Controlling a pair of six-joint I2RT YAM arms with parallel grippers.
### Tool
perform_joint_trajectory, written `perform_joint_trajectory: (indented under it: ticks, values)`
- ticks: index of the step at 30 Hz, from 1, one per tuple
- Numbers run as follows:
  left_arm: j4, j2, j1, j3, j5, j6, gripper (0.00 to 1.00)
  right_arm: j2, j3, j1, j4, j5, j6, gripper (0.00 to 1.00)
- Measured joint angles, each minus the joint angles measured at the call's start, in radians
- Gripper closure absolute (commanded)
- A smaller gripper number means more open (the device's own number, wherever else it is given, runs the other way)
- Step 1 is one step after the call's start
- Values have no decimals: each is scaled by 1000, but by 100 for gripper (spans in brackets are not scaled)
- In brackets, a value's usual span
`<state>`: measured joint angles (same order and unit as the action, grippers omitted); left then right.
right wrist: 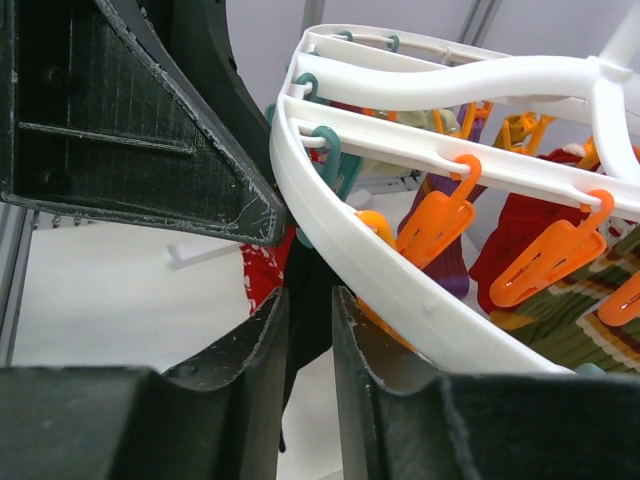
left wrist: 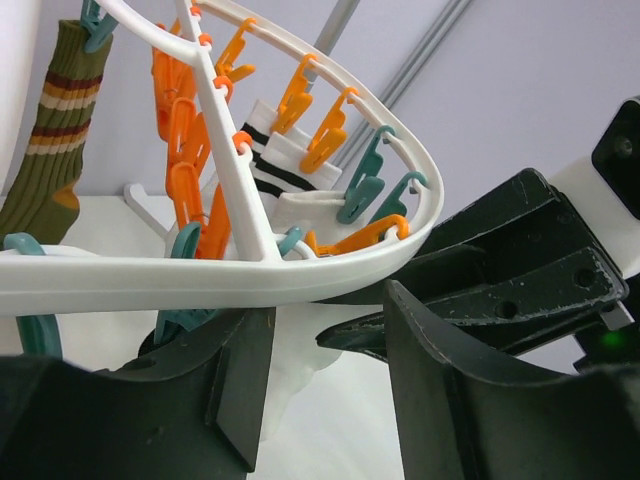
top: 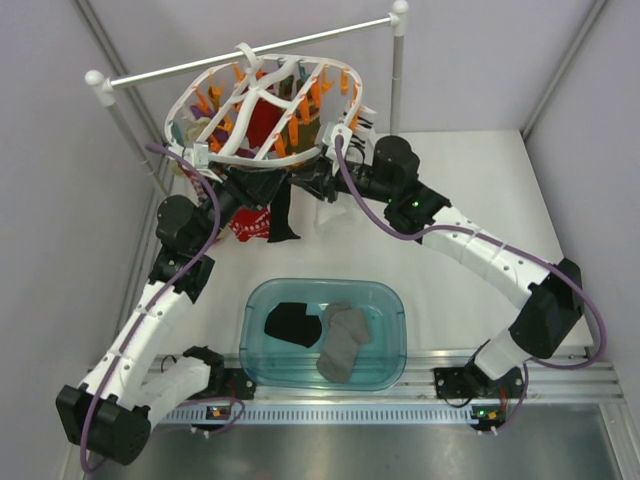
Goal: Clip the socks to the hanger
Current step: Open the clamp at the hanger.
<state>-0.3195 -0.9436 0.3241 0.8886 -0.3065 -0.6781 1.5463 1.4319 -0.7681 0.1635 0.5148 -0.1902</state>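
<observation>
Right tool [right wrist: 310, 305] opens around one black sock [top: 283, 215] hanging just under the hanger [right wrist: 420, 305] rim, left tool [left wrist: 325, 330] stands unclenched beside that rim, and the other black sock [top: 292, 325] lies in the teal tub [top: 397, 303] on the counter [top: 450, 200].

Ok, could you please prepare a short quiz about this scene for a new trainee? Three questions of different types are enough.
1. True or false: the tub holds two black socks.
2. The hanger hangs from: A) the white rail; B) a ceiling hook; C) the tub.
3. Which two colours do the clips on the hanger have?

Key
1. False: it holds one black sock and one grey sock.
2. A.
3. Orange and teal.
</observation>
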Motion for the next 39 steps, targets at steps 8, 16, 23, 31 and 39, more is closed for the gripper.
perform_joint_trajectory:
  ticks: [8,16,23,31,39]
  values:
    - [7,-23,2,2,30,7,51,-9,-17,0,-3,-28,-11,76]
    - [7,-57,13,16,48,18,56,-47,-37,0,-13,-15,-11,75]
    - [6,-83,25,26,67,19,64,-89,-80,0,-24,-18,-11,70]
    - [13,-97,29,43,87,36,82,-122,-99,0,-50,-75,-19,48]
    - [14,-98,29,48,92,46,88,-120,-95,48,-53,-125,-18,46]
